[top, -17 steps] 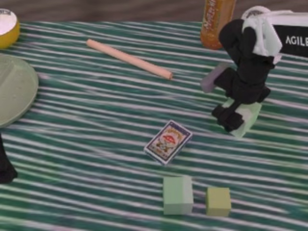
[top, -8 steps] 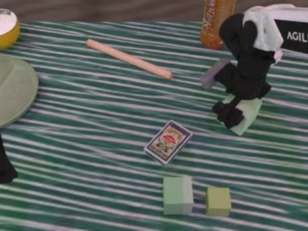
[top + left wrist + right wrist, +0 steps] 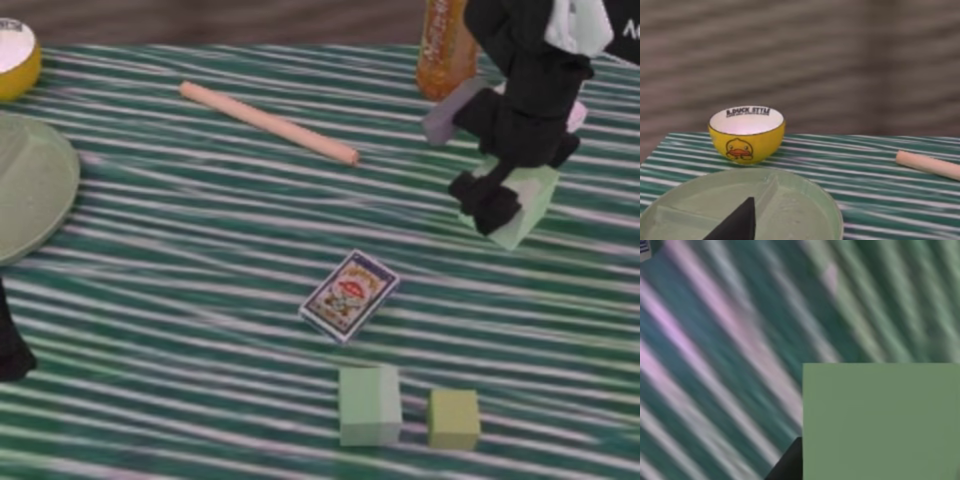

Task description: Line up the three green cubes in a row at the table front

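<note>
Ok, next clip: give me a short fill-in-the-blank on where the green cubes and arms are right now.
1. The right end effector grips the ____ pale mint matte cube.
2. The medium pale mint matte cube sits beside the small ____ matte cube.
3. Behind that pair lies a ____ box.

Missing: large; olive-green; playing-card

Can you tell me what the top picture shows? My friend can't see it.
The right gripper holds the large mint cube above the striped table. The medium mint cube and small olive cube sit side by side at the front.
</note>
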Motion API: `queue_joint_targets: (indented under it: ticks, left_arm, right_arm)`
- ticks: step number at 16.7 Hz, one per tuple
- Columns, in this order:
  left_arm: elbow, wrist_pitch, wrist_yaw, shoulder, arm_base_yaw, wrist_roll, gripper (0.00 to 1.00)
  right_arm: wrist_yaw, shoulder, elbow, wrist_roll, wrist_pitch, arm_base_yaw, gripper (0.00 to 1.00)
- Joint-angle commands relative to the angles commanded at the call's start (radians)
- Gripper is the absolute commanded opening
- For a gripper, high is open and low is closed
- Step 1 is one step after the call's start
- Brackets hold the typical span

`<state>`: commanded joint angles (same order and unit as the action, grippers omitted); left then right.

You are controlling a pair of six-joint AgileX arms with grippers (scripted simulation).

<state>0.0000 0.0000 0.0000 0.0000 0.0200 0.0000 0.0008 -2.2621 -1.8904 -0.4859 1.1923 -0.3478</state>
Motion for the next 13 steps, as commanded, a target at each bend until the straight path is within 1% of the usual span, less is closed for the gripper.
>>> queue_joint_targets:
  ticks: [3, 4, 6, 9, 13]
  left_arm:
    - [0.000, 0.000, 0.000, 0.000, 0.000, 0.000, 1.00]
    - [0.000, 0.000, 0.000, 0.000, 0.000, 0.000, 1.00]
    - [0.000, 0.000, 0.000, 0.000, 0.000, 0.000, 1.00]
    - [0.000, 0.000, 0.000, 0.000, 0.000, 0.000, 1.00]
    - [0.000, 0.000, 0.000, 0.000, 0.000, 0.000, 1.00]
  right_arm:
    - [0.000, -0.004, 0.001, 0.001, -0.002, 0.003, 0.00]
    - [0.000, -0.007, -0.005, 0.000, 0.001, -0.009, 0.00]
    - [0.000, -0.016, -0.027, -0.004, 0.013, -0.065, 0.00]
    - [0.000, -0.036, -0.077, -0.009, 0.043, -0.206, 0.00]
    - [-0.003, -0.067, -0.147, -0.016, 0.094, -0.441, 0.00]
